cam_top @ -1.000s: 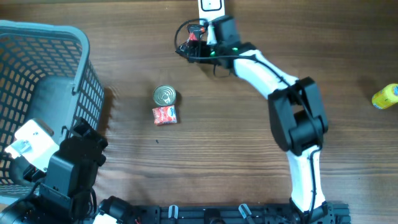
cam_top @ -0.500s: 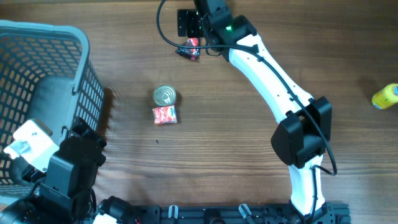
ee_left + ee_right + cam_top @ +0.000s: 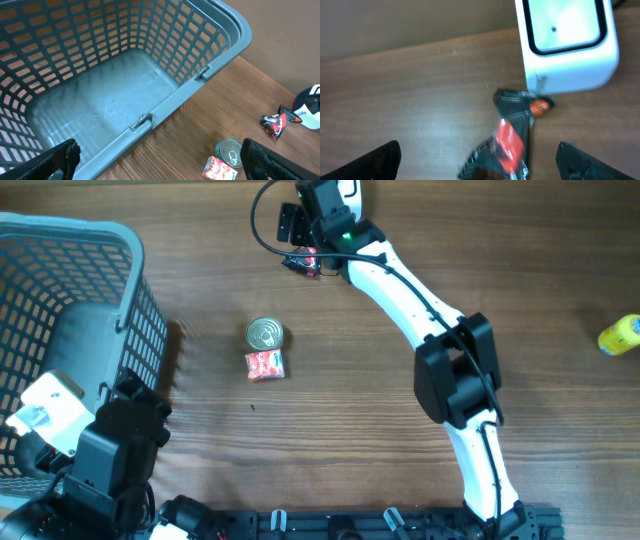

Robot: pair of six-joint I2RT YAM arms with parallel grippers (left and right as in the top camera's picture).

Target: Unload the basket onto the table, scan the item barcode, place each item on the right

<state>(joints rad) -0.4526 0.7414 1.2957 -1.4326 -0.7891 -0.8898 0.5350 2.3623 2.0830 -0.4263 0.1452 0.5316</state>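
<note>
A black and red snack packet [image 3: 305, 260] lies on the table at the far side, just in front of the white scanner [image 3: 345, 188]. My right gripper [image 3: 293, 222] hovers over it, open. In the right wrist view the packet [image 3: 512, 137] lies crumpled between the spread fingers [image 3: 380, 160] with neither touching it, and the scanner [image 3: 565, 45] stands right behind it. My left gripper [image 3: 165, 167] is open and empty above the near rim of the basket [image 3: 200, 75]. From there the packet [image 3: 276, 122] shows far to the right.
A grey mesh basket [image 3: 130, 280] fills the left side of the table. A tin can [image 3: 265, 333] and a small red carton [image 3: 265, 365] sit mid-table. A yellow item [image 3: 620, 335] lies at the right edge. My left arm [image 3: 110, 450] sits at the near left.
My right gripper has drawn back from the packet toward the far edge, and its elbow has swung left. The packet lies where it was. The left arm has not moved.
</note>
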